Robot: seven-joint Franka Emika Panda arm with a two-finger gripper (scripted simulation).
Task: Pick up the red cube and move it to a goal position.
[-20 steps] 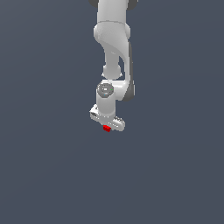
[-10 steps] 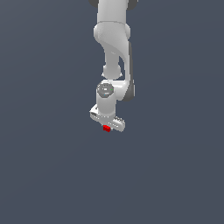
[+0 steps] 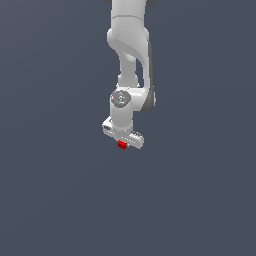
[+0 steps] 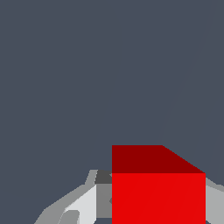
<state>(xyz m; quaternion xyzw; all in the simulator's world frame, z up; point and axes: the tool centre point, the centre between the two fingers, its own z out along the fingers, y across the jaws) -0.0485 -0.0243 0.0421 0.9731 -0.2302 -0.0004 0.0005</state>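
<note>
Plain dark grey-blue background surrounds the white arm [image 3: 131, 55], whose gripper [image 3: 121, 144] is clamped on the red cube [image 4: 158, 192]; nothing else is near it.

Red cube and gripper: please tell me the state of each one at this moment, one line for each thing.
red cube: held between the gripper's fingers, just under the white hand in the exterior view.
gripper: shut on the red cube, pointing down below the arm.
</note>
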